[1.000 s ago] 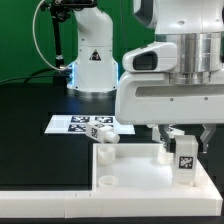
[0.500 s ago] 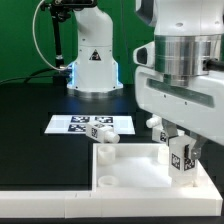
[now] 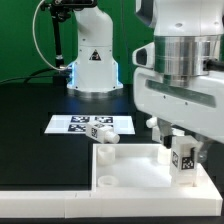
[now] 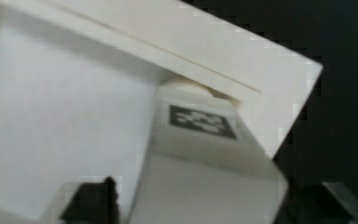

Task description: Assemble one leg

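My gripper (image 3: 184, 142) stands over the near corner of the white square panel (image 3: 130, 168), at the exterior view's right. Its jaws sit on either side of an upright white leg (image 3: 183, 158) with a black-and-white tag, and are opening. The leg's lower end rests at the panel's corner. In the wrist view the leg (image 4: 215, 160) runs between the two dark fingertips (image 4: 96, 200) down to the panel's rim (image 4: 194, 50). A second leg (image 3: 103, 135) lies at the panel's far corner.
The marker board (image 3: 70, 123) lies flat on the black table behind the panel. The arm's white base (image 3: 93, 60) stands at the back. A green wall is behind it. The table's front edge runs just below the panel.
The hand has turned about the leg. The leg's tag has tilted slightly. The leg stays at the same panel corner.
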Action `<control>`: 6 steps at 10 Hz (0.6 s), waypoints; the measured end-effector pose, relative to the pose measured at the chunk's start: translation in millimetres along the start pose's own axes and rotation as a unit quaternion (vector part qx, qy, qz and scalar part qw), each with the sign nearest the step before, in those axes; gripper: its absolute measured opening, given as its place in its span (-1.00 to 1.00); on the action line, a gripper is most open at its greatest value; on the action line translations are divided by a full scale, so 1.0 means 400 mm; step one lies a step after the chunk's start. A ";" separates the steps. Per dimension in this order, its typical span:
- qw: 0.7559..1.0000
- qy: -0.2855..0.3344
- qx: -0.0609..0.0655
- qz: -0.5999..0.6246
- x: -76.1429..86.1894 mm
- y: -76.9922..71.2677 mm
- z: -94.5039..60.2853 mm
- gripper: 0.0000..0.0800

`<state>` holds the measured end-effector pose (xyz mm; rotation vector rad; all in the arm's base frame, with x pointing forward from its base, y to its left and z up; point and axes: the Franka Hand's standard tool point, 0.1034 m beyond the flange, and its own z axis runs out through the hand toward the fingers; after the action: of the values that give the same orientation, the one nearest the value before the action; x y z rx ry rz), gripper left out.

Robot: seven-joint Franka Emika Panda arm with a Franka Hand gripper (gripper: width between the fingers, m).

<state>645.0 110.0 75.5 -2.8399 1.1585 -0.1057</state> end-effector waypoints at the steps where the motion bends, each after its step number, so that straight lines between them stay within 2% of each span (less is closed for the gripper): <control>1: 0.997 -0.003 0.002 -0.076 -0.010 -0.006 0.001 0.54; 2: 0.997 -0.003 0.003 -0.083 -0.025 -0.017 -0.004 0.60; 5: 0.976 -0.002 0.001 -0.218 -0.021 -0.013 -0.001 0.62; 6: 0.935 0.003 -0.009 -0.355 -0.020 -0.011 -0.001 0.62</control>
<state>642.3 118.6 75.9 -3.1140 0.0779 -0.1393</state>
